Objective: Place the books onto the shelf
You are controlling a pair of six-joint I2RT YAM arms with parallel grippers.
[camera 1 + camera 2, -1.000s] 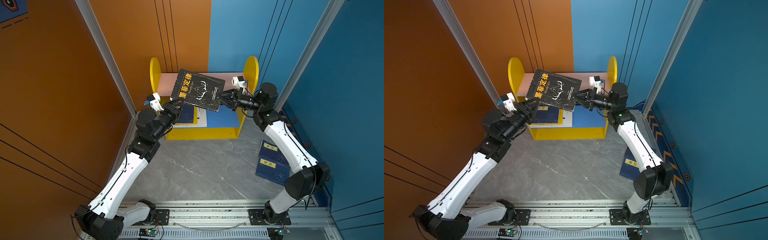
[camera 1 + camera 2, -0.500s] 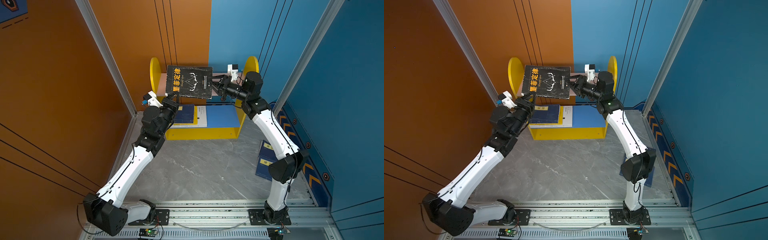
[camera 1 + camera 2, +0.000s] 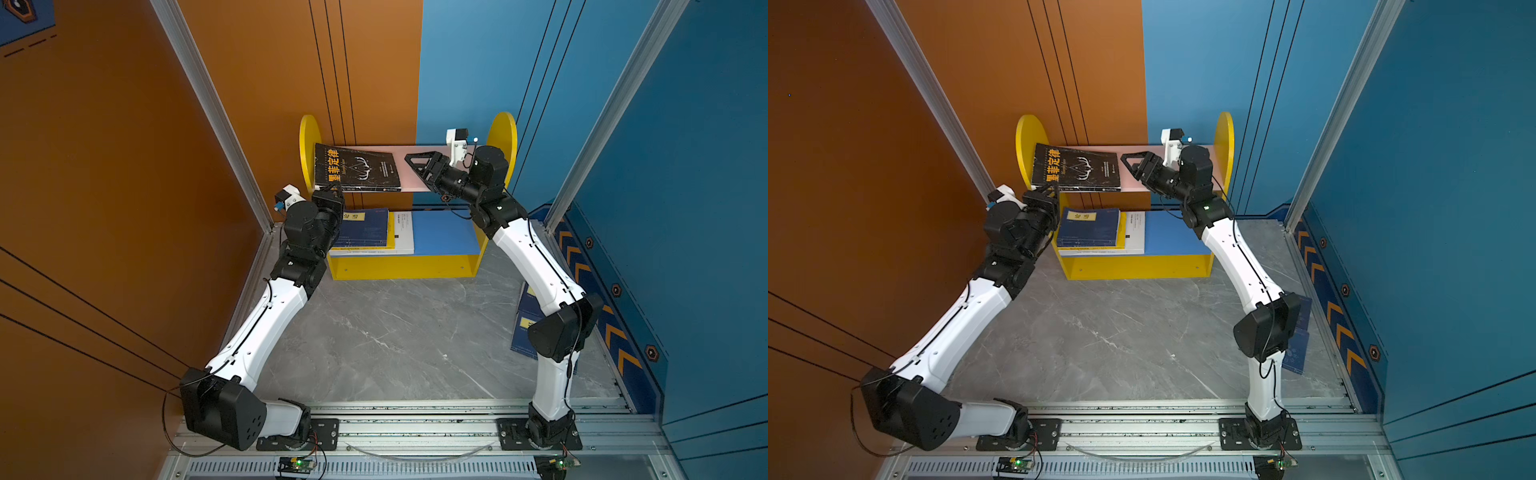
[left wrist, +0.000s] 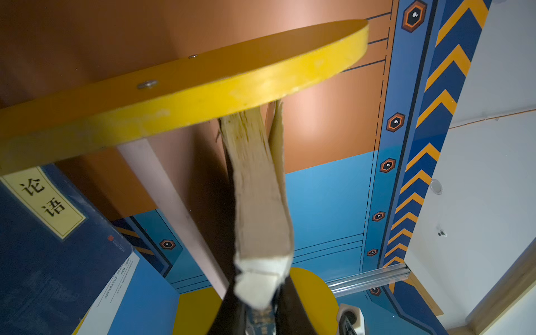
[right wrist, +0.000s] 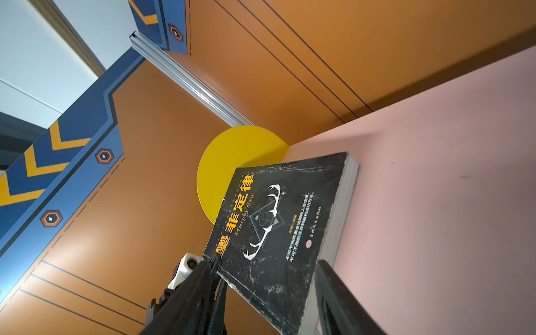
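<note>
Top views showed the black book (image 3: 357, 168) on the shelf (image 3: 403, 266); left end effector (image 3: 332, 192) pinched its corner, right end effector (image 3: 413, 166) gaped empty.

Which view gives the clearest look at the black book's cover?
Right wrist: the black book is close up, orange title and antler drawing legible, resting on the pink board. Both top views show the whole cover, smaller; the left wrist view shows only its page edges.

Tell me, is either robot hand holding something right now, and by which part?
The left hand pinches the black book at the corner nearest that arm. The right hand is open and holds nothing.
</note>
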